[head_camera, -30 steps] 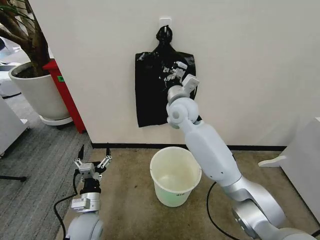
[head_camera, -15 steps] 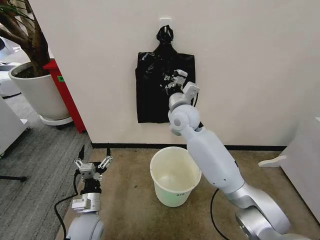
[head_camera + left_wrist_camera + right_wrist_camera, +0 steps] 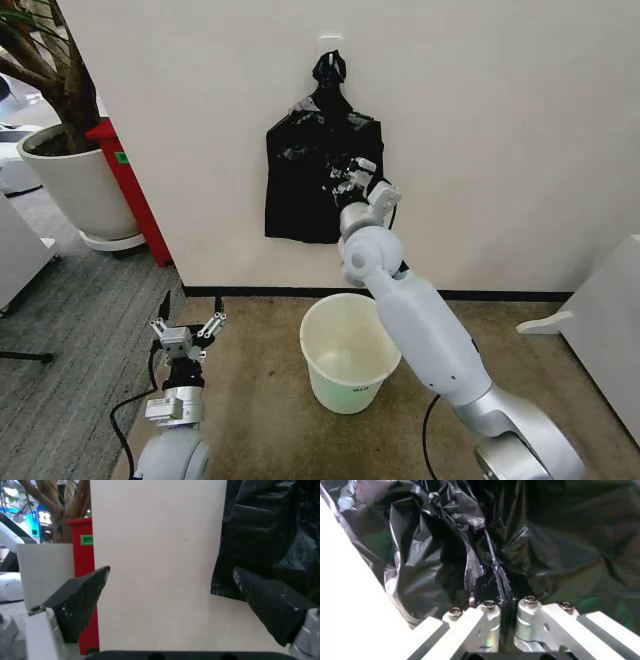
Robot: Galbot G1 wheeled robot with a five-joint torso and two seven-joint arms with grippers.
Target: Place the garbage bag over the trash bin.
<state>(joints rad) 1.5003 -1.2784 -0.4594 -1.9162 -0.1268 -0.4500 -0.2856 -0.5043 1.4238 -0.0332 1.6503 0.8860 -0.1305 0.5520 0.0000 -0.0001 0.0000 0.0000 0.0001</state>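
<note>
Our right gripper [image 3: 345,178] clamped on a fold of the garbage bag [image 3: 305,180] hanging on the wall ahead of it, trash bin [image 3: 349,352] on the floor well below it, our left gripper [image 3: 187,322] low beside the bin, fingers spread, holding nothing

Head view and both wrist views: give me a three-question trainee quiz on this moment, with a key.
1. True or false: the right gripper is pinching the glossy, crinkled black plastic garbage bag hanging on the wall.
2. Where is the small round white plastic trash bin? A) on the floor below the bag B) beside the red cabinet C) in the left gripper
3. Fill in: the left gripper's fingers are ____.

Key: 1 true; 2 A; 3 open.
</note>
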